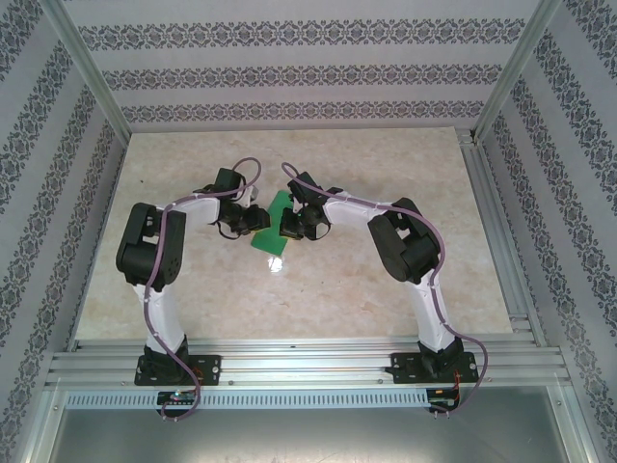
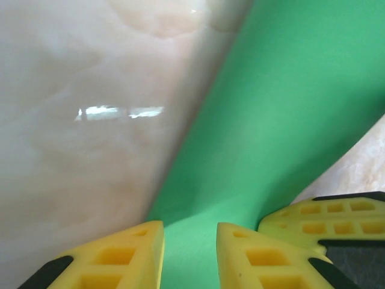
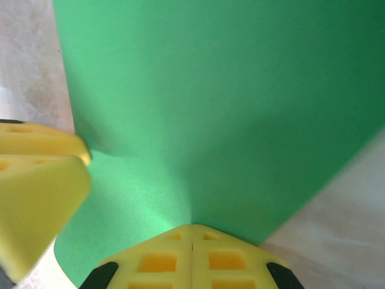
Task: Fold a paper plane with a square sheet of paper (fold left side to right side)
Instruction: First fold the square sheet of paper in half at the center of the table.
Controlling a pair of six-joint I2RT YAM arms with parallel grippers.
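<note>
Curving smooth matte green paper (image 3: pixel 228 108)

Lab test cell; aluminium frame (image 1: pixel 308 359), patterned panels (image 1: pixel 289 72), marble-look table (image 1: pixel 386 289)

1 grn sheet (image 1: pixel 270 239), 2 hands (image 2: pixel 189 235) (image 3: pixel 192 232)

Both arms bent inward over the pale marbled surface (image 1: pixel 386 289), the left claw (image 1: pixel 253 220) and right claw (image 1: pixel 292 228) close against either side of the green square sheet of paper (image 1: pixel 273 237)
</note>
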